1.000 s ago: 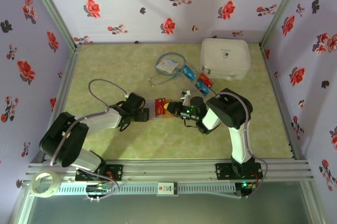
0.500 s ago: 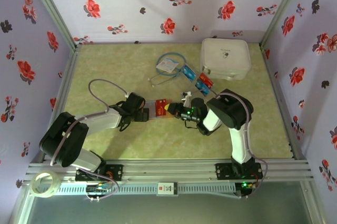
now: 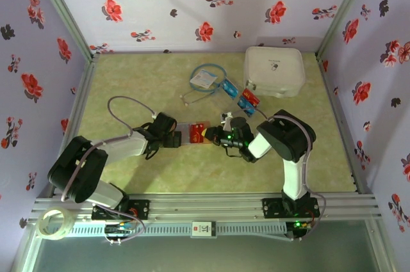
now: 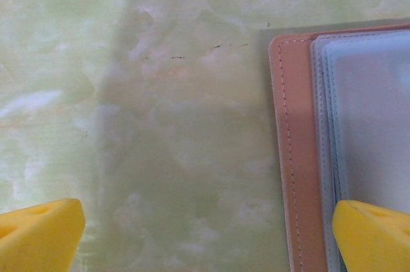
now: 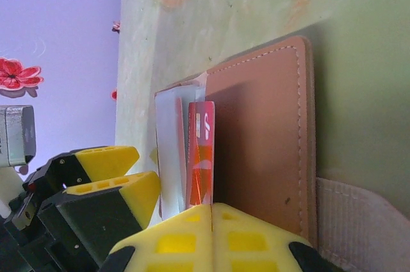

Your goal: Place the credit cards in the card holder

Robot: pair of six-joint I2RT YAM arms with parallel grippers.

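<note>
A: What's changed in the last sec?
B: Small move, but it counts. The right gripper (image 5: 211, 211), pads pressed together on the red card (image 5: 200, 150), has nudged in toward the card holder (image 5: 262, 137), and its elbow has swung out away from the holder. From above, the card sat toward the holder's far edge a sec ago. Now it's nearer the middle.
A: So it's going in?
B: Prob mid-insertion. The wrist view has the card standing on edge btwn the tan cover and a clear sleeve (image 5: 170, 150), near end pinched. Whether it's actually inside a pocket or just sliding beside the leaf I can't say, the angle's too flat.
A: And the left gripper (image 4: 206, 237)?
B: Hasn't budged. It's spread wide on the side of the holder opposite the right arm, one fingertip over the holder's sleeve corner, the other out on bare table (image 4: 160, 93). I'd call that steadying the holder.
A: The holder itself?
B: Lying open and flat, pinkish-tan w/ pale stitching round a rounded corner, greyish see-through sleeves stacked inside.
A: Rest of the job?
B: The other credit cards (image 3: 243, 99), red and blue, lie beyond the holder, just beside the white case (image 3: 274, 70), so most of the task's still to do
</note>
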